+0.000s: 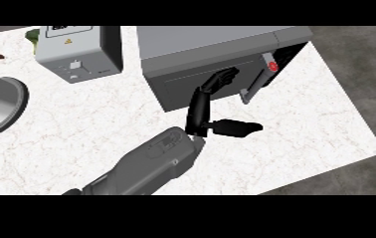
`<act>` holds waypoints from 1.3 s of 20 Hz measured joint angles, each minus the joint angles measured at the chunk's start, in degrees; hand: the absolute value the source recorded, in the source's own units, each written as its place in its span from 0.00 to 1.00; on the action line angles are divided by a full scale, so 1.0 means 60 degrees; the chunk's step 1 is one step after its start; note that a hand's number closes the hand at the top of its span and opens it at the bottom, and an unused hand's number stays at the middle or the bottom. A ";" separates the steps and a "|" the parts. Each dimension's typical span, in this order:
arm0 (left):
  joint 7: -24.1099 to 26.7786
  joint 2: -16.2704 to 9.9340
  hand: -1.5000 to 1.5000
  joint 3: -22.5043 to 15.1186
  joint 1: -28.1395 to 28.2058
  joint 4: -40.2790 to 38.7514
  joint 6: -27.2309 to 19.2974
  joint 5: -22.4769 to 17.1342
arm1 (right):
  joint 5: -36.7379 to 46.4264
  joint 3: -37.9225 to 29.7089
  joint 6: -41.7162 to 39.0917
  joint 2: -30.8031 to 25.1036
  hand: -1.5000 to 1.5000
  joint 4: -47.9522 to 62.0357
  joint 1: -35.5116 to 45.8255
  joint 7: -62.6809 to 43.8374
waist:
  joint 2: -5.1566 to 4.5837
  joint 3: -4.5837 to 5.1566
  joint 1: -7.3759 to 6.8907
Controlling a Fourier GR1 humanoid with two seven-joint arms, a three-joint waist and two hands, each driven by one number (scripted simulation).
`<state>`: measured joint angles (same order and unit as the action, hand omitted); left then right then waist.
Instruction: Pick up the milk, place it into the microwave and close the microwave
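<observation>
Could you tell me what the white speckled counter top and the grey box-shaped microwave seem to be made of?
The white speckled counter top looks like polished stone, perhaps marble: pale, with fine reddish veins. The grey box-shaped microwave looks like painted or brushed metal, matte and even grey; its door, touched by the black hand, looks alike, though plastic is possible.

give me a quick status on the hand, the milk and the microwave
Left hand open, fingers on microwave door. Door looks shut. Milk not in sight. Right hand out of view. Nothing in the way.

A white marble counter top [88, 132] holds a grey box machine [77, 50] near the back. A round silver bowl [9, 102] sits at the left edge.
</observation>
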<state>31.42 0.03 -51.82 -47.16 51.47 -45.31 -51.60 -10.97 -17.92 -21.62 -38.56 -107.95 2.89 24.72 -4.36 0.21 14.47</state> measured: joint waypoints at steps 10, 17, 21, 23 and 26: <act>0.0552 0.0000 0.00 -0.0111 -0.0130 -0.0094 0.0050 -0.0566 | 0.0124 0.0004 0.0068 -0.0195 1.00 0.0461 0.0623 -0.0058 | -0.0095 -0.0018 -0.0038; 0.0836 0.0000 0.00 -0.0246 -0.0253 -0.0128 0.0172 -0.0833 | -0.1775 0.0622 -0.0536 0.0863 0.00 0.1322 0.0678 -0.0376 | -0.0184 -0.0057 -0.0119; 0.1003 -0.0001 0.00 -0.0287 -0.0279 -0.0198 0.0200 -0.0993 | -0.2376 0.0681 -0.0847 0.0897 0.00 0.1766 0.0826 -0.0581 | -0.0177 -0.0056 -0.0094; 0.1095 -0.0001 0.00 -0.0289 -0.0279 -0.0230 0.0199 -0.1061 | -0.2622 0.0660 -0.0976 0.0863 0.00 0.1959 0.0926 -0.0662 | -0.0173 -0.0055 -0.0071; 0.1225 -0.0001 0.00 -0.0314 -0.0293 -0.0272 0.0214 -0.1171 | -0.2952 0.0622 -0.1171 0.0798 0.00 0.2264 0.1101 -0.0753 | -0.0175 -0.0057 -0.0059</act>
<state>38.77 0.03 -53.70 -48.92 49.84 -44.03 -58.62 -28.68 -14.19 -28.65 -33.78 -94.36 9.50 20.21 -5.41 -0.13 14.11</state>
